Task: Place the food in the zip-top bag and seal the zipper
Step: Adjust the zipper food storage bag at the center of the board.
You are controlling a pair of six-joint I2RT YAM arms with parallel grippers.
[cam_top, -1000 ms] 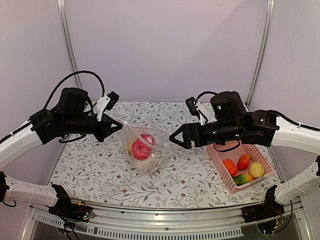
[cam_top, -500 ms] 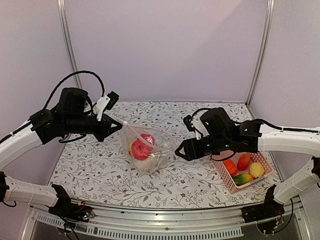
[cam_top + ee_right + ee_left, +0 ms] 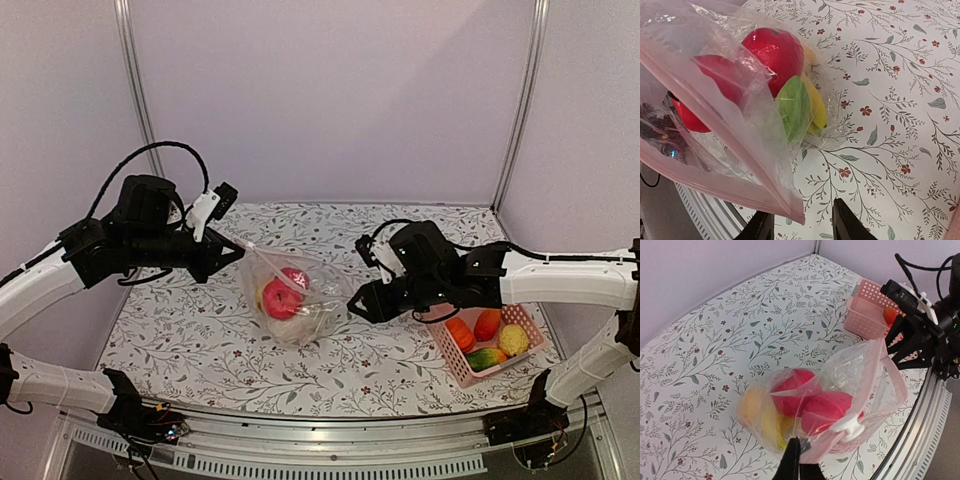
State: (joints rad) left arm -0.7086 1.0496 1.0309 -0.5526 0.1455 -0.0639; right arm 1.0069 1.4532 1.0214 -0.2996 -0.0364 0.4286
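1. Now the bag [image 3: 296, 296] lies near the middle of the table [image 3: 180, 340], its bottom slumped on the surface and its mouth corner lifted toward the left.
2. Inside it are two red fruits [image 3: 283, 299], a yellow piece [image 3: 754, 409] and a green piece [image 3: 792, 107].
3. The zipper [image 3: 740, 152] gapes unsealed, and its white slider [image 3: 850, 426] sits close to the left gripper [image 3: 238, 252].
4. That gripper is clenched on the bag's mouth corner, holding it off the table.
5. The right gripper [image 3: 362, 303] is at the bag's other end with its fingers apart. The strip's corner is just at the gap, and I cannot tell whether it touches.
6. Further right, a basket [image 3: 455, 368] holds orange, green and yellow pieces.
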